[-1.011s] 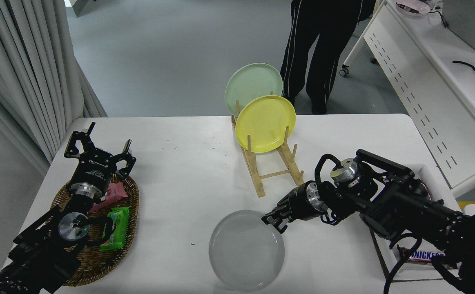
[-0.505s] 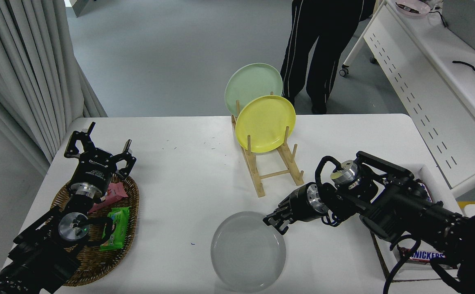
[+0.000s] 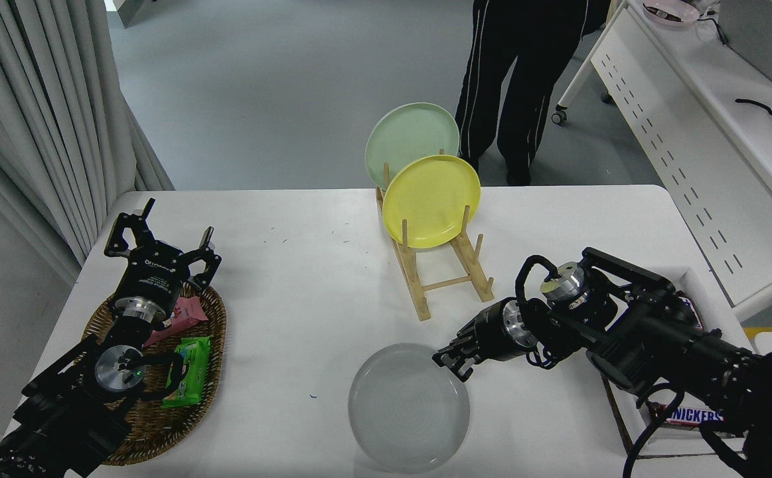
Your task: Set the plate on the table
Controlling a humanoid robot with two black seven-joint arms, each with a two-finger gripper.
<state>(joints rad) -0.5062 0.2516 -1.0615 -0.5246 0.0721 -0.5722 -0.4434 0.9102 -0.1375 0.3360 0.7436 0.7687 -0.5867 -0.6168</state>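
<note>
The light-grey plate [image 3: 407,410] lies flat, low over or on the white table [image 3: 293,299] near its front edge; I cannot tell if it touches. My right gripper [image 3: 451,362] reaches in from the right and is shut on the plate's far right rim. My left gripper [image 3: 160,247] is open and empty, parked over the wicker basket at the lower left.
A wooden rack [image 3: 442,265] at the table's middle back holds a yellow plate [image 3: 431,200] and a pale green plate [image 3: 411,138]. A wicker basket [image 3: 210,372] holds snack packs. A tray with a candy bar [image 3: 691,415] sits at the right. A person [image 3: 525,79] stands behind the table.
My right gripper and the grey plate have shifted together a little to the right and toward the front edge. The left arm has not moved.
</note>
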